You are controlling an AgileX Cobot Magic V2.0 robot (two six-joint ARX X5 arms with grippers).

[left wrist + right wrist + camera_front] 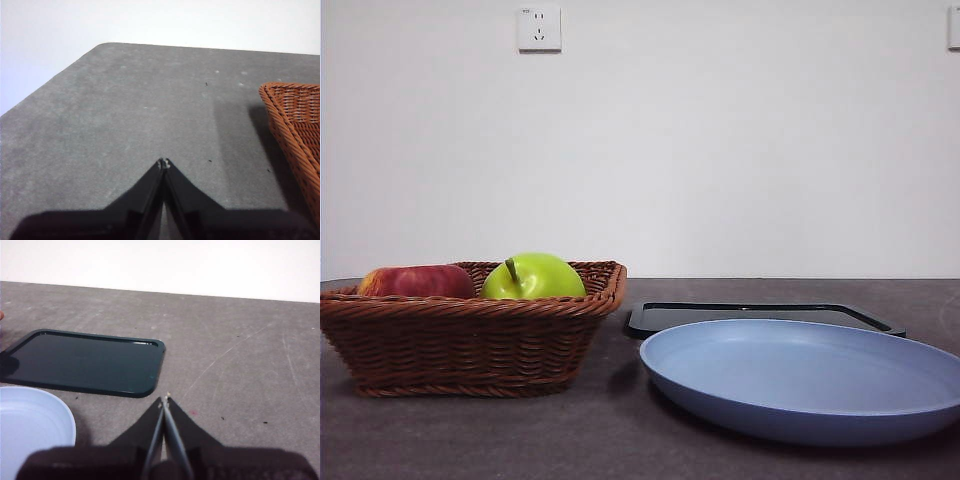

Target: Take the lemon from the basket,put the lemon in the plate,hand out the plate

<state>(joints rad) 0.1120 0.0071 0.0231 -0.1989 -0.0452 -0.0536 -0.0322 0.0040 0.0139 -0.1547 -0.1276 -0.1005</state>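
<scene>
The brown woven wicker basket (470, 335) stands on the dark grey desk (600, 430) and serves as the landmark. Inside it lie a red apple (417, 281) and a green apple with a stem (533, 276); the small yellow lemon cannot be made out from the low front view, perhaps hidden behind the rim. Just beside the basket rests the wide, shallow light-blue plate (800, 375), bare, and behind that plate lies a flat black rectangular tray (760, 315). The left tool (163, 163) hangs over bare desk near the basket's outer corner, jaws pressed together, holding nothing. The right tool (165, 400) hangs on the far side of the plate from the basket, near the tray's corner, jaws likewise together.
</scene>
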